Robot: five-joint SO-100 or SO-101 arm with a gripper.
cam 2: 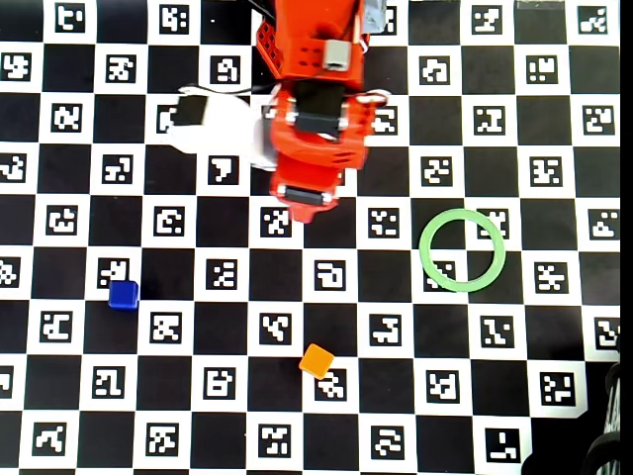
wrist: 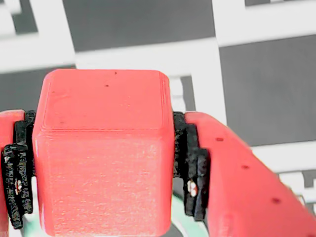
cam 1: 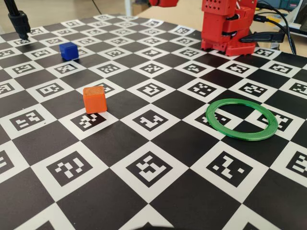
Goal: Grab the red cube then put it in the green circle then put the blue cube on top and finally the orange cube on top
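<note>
The small matte red plastic cube (wrist: 101, 153) fills most of the wrist view: rounded edges, fine layer lines across its faces, a few dark specks on the upper face. It sits clamped between the two red fingers of the gripper (wrist: 101, 168), whose black pads (wrist: 190, 163) press on its left and right sides, so the jaws are clenched on it, above the black-and-white checkered marker board (wrist: 148, 54). Neither other view shows this cube; in the overhead view the red arm (cam 2: 312, 129) covers it, and the fixed view shows only the arm's red base (cam 1: 225, 28) and a bit of its red gripper end at the far edge. Those two views show what the wrist view lacks. The thin flat bright green ring (cam 2: 462, 249) lies flat, right of the arm in the overhead view, with nothing in its hollow centre. The small deep-blue plastic cube (cam 2: 124, 295) stands well to the left. The small bright orange plastic cube (cam 2: 316, 360) rests lower, between them, its duller brownish top face clear in the fixed view (cam 1: 94, 99). All three are well apart.
</note>
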